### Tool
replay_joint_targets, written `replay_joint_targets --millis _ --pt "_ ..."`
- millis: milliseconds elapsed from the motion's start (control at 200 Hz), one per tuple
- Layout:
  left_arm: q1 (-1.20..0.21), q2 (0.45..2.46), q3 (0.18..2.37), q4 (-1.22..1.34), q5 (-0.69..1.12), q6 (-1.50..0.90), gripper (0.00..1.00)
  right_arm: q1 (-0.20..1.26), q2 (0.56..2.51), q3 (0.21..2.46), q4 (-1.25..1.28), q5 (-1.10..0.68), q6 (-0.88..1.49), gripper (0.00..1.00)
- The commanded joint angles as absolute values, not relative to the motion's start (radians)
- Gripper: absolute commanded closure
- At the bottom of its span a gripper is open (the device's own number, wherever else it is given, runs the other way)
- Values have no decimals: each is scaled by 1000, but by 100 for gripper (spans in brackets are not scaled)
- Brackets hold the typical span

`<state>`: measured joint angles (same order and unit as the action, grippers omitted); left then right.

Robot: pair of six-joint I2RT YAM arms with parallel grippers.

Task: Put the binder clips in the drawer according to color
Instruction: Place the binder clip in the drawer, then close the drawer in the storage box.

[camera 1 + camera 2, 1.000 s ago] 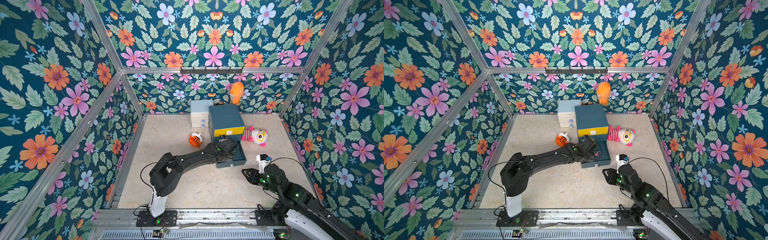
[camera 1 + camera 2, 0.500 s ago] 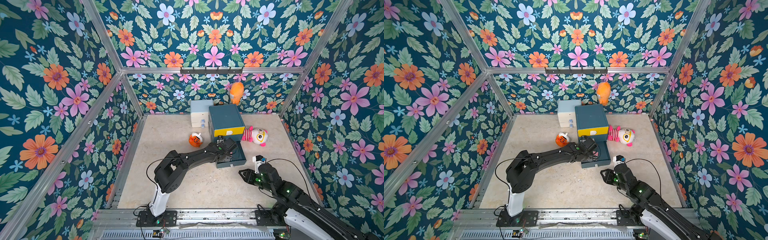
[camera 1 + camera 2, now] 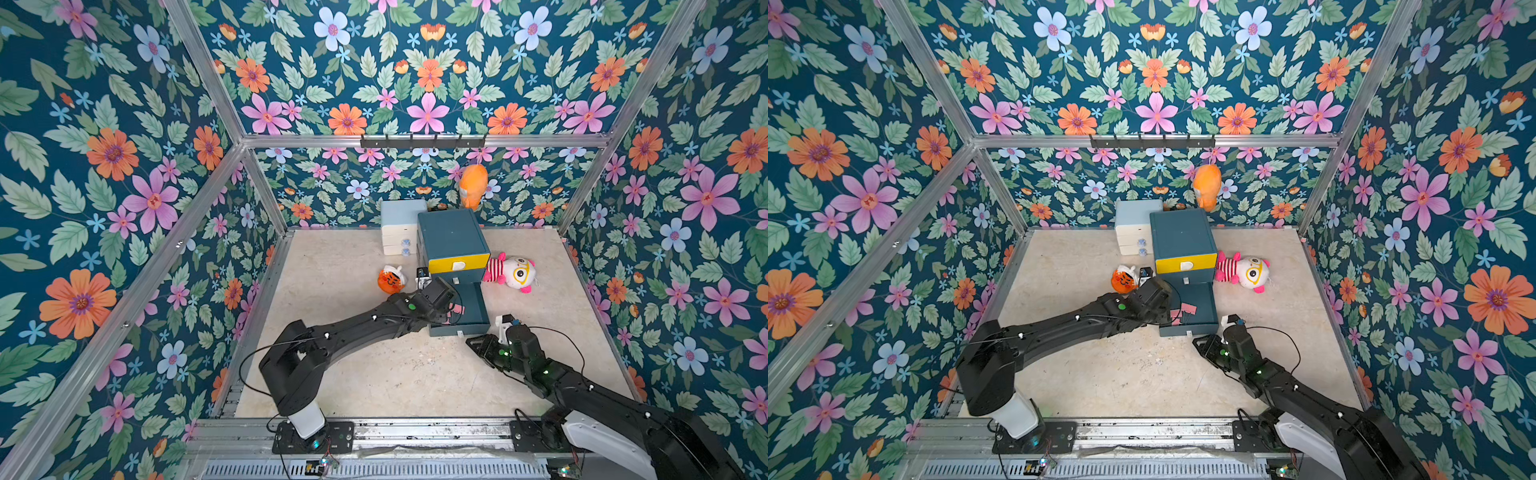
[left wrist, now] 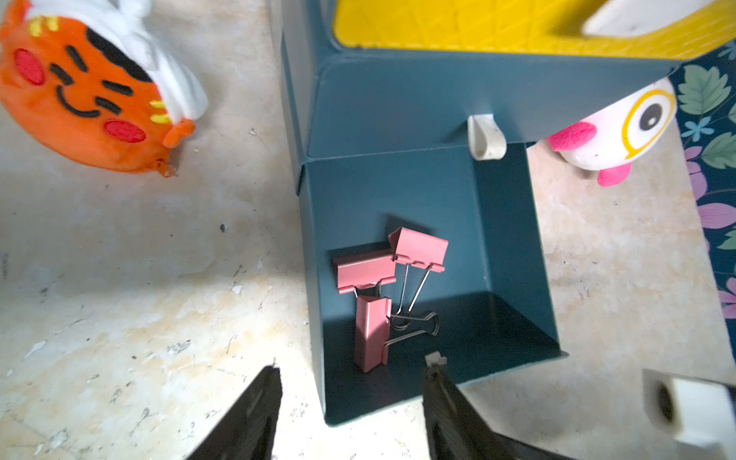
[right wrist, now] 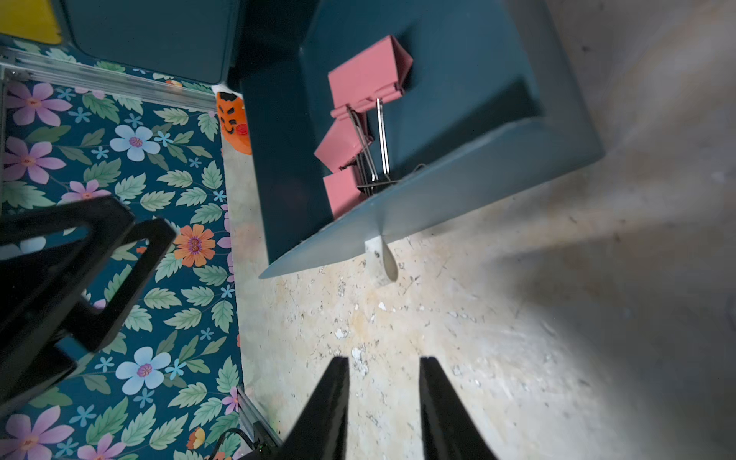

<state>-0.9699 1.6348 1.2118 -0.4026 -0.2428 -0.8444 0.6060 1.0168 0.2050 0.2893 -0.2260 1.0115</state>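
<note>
The left gripper hovers over the near end of the pulled-out bottom drawer of the dark teal box-shaped cabinet with the yellow top drawer front. Its jaws stand moderately apart with nothing between them. It probably sits there because this is the drop spot for one colour. Three pink metal binder clips with silver wire loop handles lie together on the drawer floor, directly under and just ahead of its fingertips. Two lie flat and the third stands on edge, nearest the fingers, with their handles tangled.

The right gripper is low over the bare beige floor, its jaws parted a little and empty. The drawer's front wall and small white pull lie a short way ahead of it, and the pink clips just beyond that wall — it seems to be waiting clear of the left arm.

The drawer is left open, plausibly to take more pink clips. No clips of another colour show in any view.
</note>
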Motion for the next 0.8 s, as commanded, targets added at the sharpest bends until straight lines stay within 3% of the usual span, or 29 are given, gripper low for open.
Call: replay_joint_targets --millis 0,290,510,660,795 --pt "-946 1567 1134 -361 -252 -865 40 606 1092 189 500 -209 1075 68" --pt "-901 1412 884 -248 -213 -908 43 606 1263 207 682 -203 1111 70" --pt "-890 1347 774 -189 -213 -922 45 607 1366 225 755 -183 1131 83" --pt "-889 1335 730 -168 -212 -929 46 606 1398 253 760 -156 1120 97" --pt "-889 1329 696 -147 -213 -942 47 605 1417 298 738 -135 1093 99"
